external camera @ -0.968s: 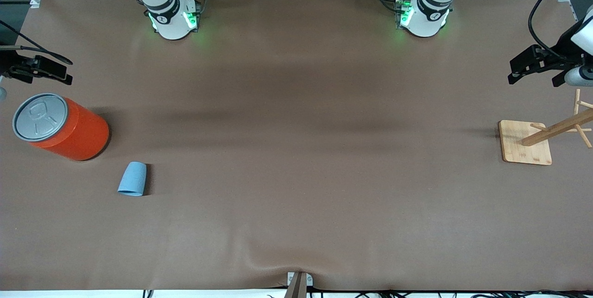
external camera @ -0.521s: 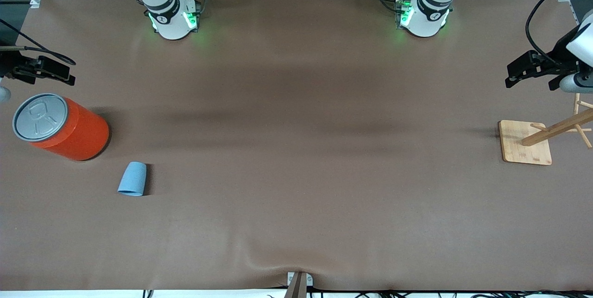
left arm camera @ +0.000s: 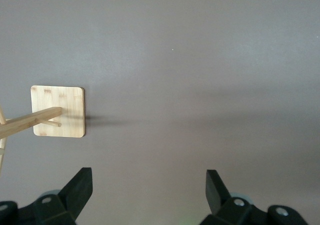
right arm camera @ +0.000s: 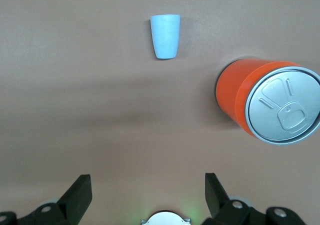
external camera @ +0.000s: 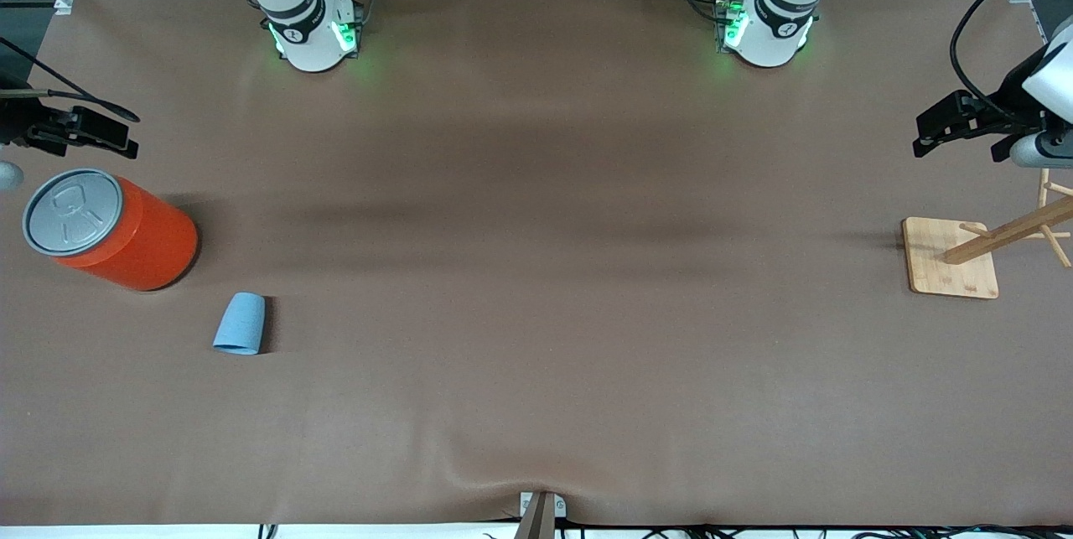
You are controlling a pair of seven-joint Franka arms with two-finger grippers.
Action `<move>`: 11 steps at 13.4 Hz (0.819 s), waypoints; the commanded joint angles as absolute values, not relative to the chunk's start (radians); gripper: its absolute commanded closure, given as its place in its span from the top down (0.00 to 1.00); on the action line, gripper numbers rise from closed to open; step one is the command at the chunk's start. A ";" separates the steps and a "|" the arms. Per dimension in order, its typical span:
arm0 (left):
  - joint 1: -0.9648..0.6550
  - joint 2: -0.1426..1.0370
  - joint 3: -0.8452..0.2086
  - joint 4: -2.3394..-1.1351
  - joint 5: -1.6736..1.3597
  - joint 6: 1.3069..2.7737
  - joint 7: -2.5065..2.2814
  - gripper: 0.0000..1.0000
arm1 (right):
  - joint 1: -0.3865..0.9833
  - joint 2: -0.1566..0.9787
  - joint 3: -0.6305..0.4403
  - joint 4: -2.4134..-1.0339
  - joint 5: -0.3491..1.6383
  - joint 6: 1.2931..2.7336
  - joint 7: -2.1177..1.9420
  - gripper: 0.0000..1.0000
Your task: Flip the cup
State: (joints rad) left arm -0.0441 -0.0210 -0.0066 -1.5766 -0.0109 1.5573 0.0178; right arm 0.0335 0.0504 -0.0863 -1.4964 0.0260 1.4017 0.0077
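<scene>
A: Quick count, going across the front view from the right arm's end?

B: One right gripper (external camera: 126, 137), one orange can (external camera: 117, 233), one cup (external camera: 240, 323), one wooden rack (external camera: 985, 250), one left gripper (external camera: 926, 132). Two arm bases along the top edge of the brown table (external camera: 536, 271). That's all.

A: Cup position?

B: On the table toward the right arm's end, nearer to the front camera than the can and just beside it, not touching. Light blue, tapered, and its wider rim looks to be toward the front camera, with the cup lying on its side as far as I can tell. No inside visible.

A: Cup versus the right gripper?

B: Well apart. The right gripper hangs over the table edge at its own end, above the can's area. In the right wrist view the cup (right arm camera: 165, 36) sits ahead of the black fingers (right arm camera: 77, 195), which stand spread wide with nothing between them.

A: Anything in the way?

B: The can (right arm camera: 265, 102) stands upright, grey pull-tab lid on top, and sits between the gripper and the cup, off to one side. Bare table around the cup otherwise.

A: Left side?

B: The left gripper waits over the left arm's end of the table, fingers (left arm camera: 75, 192) also spread wide, holding nothing. The rack (left arm camera: 57, 111) on its square base lies under it, far from the cup.
</scene>
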 commanded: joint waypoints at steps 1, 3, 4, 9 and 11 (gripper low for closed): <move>-0.037 -0.009 -0.012 -1.548 -0.025 1.534 0.017 1.00 | 0.037 0.058 -0.084 -1.486 0.008 1.402 0.023 1.00; -0.037 -0.009 -0.012 -1.548 -0.025 1.534 0.018 1.00 | 0.032 0.058 -0.084 -1.488 0.008 1.402 0.018 1.00; -0.037 -0.009 -0.012 -1.548 -0.025 1.534 0.018 1.00 | 0.029 0.058 -0.084 -1.489 0.008 1.402 0.017 1.00; -0.038 -0.009 -0.012 -1.548 -0.025 1.534 0.018 1.00 | 0.037 0.060 -0.084 -1.488 0.008 1.407 0.017 1.00; -0.038 -0.009 -0.012 -1.546 -0.025 1.534 0.017 1.00 | 0.041 0.061 -0.084 -1.491 0.008 1.408 0.023 1.00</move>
